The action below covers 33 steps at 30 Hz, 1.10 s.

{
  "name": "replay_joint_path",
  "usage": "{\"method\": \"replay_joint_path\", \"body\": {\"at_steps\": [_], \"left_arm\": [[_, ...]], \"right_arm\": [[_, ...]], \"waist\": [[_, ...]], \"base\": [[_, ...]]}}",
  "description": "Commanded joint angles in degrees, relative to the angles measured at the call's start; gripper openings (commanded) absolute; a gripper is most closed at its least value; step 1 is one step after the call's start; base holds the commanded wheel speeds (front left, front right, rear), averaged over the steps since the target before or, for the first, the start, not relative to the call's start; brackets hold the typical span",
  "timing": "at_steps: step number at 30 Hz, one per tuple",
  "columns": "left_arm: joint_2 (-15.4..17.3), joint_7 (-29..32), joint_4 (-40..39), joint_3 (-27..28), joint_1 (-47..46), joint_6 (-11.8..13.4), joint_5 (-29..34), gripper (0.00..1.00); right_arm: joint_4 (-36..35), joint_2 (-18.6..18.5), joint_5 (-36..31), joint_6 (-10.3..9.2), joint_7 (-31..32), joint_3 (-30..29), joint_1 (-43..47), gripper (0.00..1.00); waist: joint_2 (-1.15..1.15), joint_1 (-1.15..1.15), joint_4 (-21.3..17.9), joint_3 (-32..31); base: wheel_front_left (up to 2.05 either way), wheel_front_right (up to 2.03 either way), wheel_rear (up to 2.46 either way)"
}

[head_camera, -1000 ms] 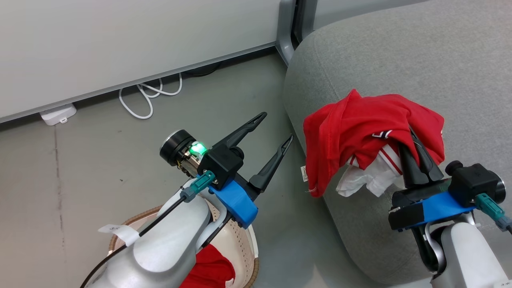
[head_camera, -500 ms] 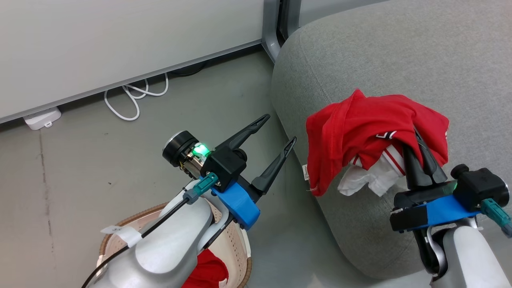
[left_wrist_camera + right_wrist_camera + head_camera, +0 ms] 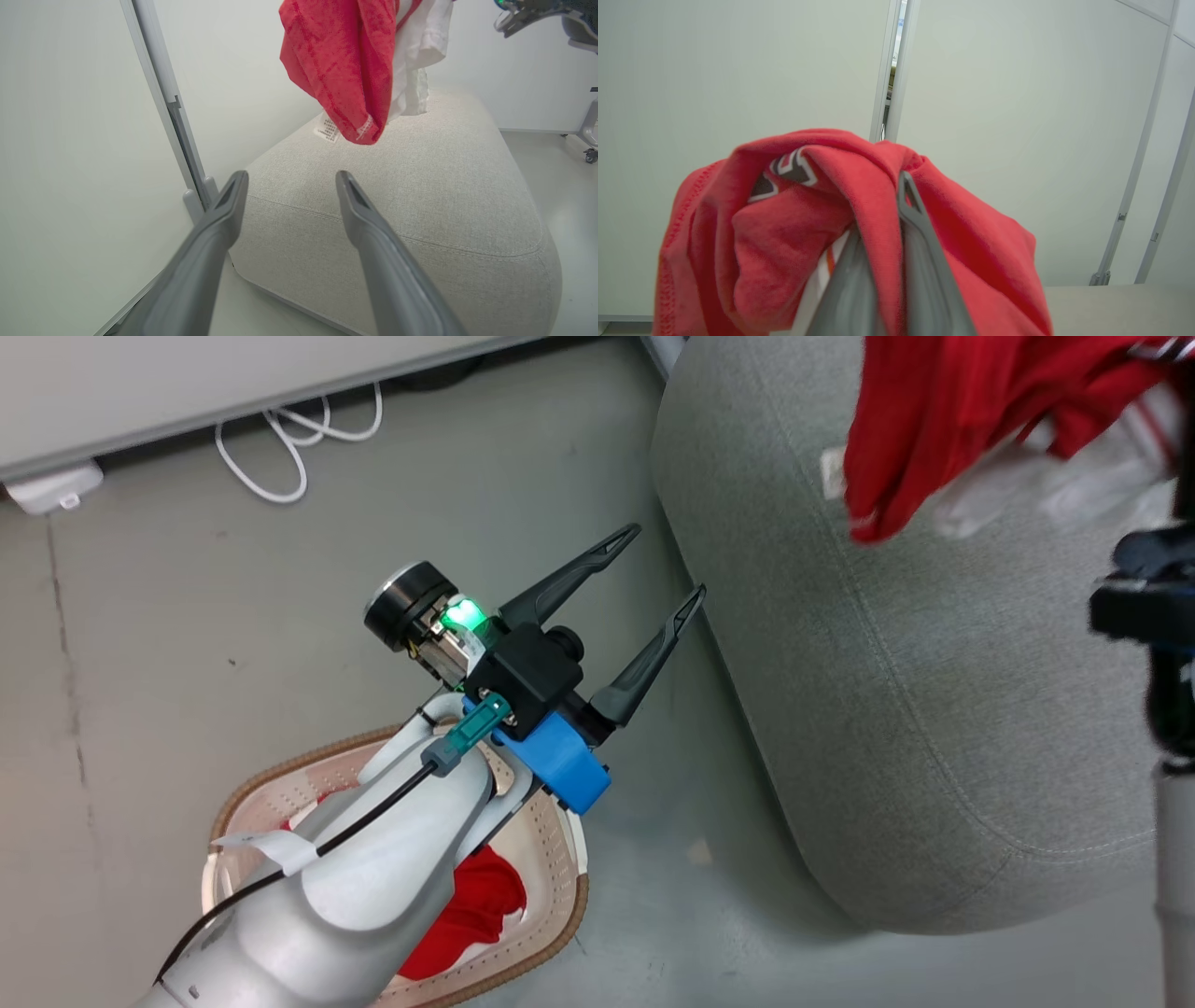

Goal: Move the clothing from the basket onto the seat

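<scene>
A smooth grey floor (image 3: 187,616) spreads beneath and around the left tool (image 3: 667,560). Ahead and to the left of the tool, a thin white cable (image 3: 273,500) lies in loose loops at the foot of a pale wall panel (image 3: 187,383). A small white box (image 3: 51,487) sits further left along that wall. A grey metal post (image 3: 161,98) stands upright just ahead of the tool, between two wall panels.

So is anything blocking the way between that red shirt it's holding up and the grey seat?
Nothing visible does. The red garment hangs from the right gripper above the seat, with only air between cloth and cushion.
</scene>
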Motion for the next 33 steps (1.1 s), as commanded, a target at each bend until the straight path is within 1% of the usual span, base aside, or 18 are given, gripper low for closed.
{"method": "replay_joint_path", "body": {"at_steps": [1,6,10,12,13,14,15,19,25,31,33], "left_arm": [[0.3,-0.2,-0.4,0.1,-1.7,0.0,0.8,1.00],[0.7,-0.2,-1.4,0.1,-5.6,0.0,2.8,1.00],[1.2,-0.2,-2.1,0.0,-8.1,0.0,4.2,1.00],[1.5,-0.2,-2.5,0.0,-9.2,0.0,4.8,1.00],[1.5,-0.2,-2.5,0.0,-9.2,0.0,4.8,1.00],[1.8,-0.2,-2.7,0.0,-10.0,0.0,5.6,1.00],[1.8,-0.2,-2.7,0.0,-10.0,0.0,5.6,1.00],[1.5,-0.2,-3.2,-0.3,-10.9,0.0,6.2,1.00],[1.0,-0.2,-3.7,0.0,-11.3,0.0,6.3,1.00],[0.6,-0.2,-3.6,0.8,-10.9,0.0,6.5,1.00],[0.6,-0.2,-3.4,1.0,-10.7,0.0,6.6,1.00]], "right_arm": [[-0.7,-1.2,-0.4,0.03,-0.2,-1.5,-3.3,0.00],[-0.6,-6.2,0.3,0.03,-0.2,-8.4,-12.7,0.00],[0.4,-9.7,1.2,0.03,-0.2,-12.5,-18.4,0.00],[1.6,-11.4,1.9,0.03,-0.2,-13.6,-20.5,0.00],[1.6,-11.4,1.9,0.03,-0.2,-13.6,-20.5,0.00],[3.4,-12.7,1.8,0.03,-0.2,-14.5,-21.6,0.00],[3.4,-12.7,1.8,0.03,-0.2,-14.5,-21.6,0.00],[8.1,-14.6,1.5,0.02,-0.2,-15.8,-21.8,0.00],[16.8,-14.9,1.7,0.02,-0.2,-19.0,-18.9,0.00],[23.5,-13.2,1.9,0.02,-0.2,-20.7,-16.1,0.00],[26.0,-12.6,2.1,0.03,-0.2,-20.2,-15.5,0.00]], "waist": [[0.00,0.00,1.3,5.4],[0.00,0.00,2.7,13.6],[0.00,0.00,3.3,18.9],[0.00,0.00,3.3,21.2],[0.00,0.00,3.3,21.2],[0.00,0.00,3.1,23.1],[0.00,0.00,3.1,23.1],[0.00,0.00,3.4,25.4],[0.00,0.00,4.6,26.8],[0.00,0.00,5.1,27.1],[0.00,0.00,5.2,26.9]], "base": [[0.00,0.00,0.00],[0.00,0.00,0.00],[0.00,0.00,0.00],[0.00,0.00,0.00],[0.00,0.00,0.00],[0.00,0.00,0.00],[0.00,0.00,0.00],[0.00,0.00,0.00],[0.00,0.00,0.00],[0.00,0.00,0.00],[0.00,0.00,0.00]]}}
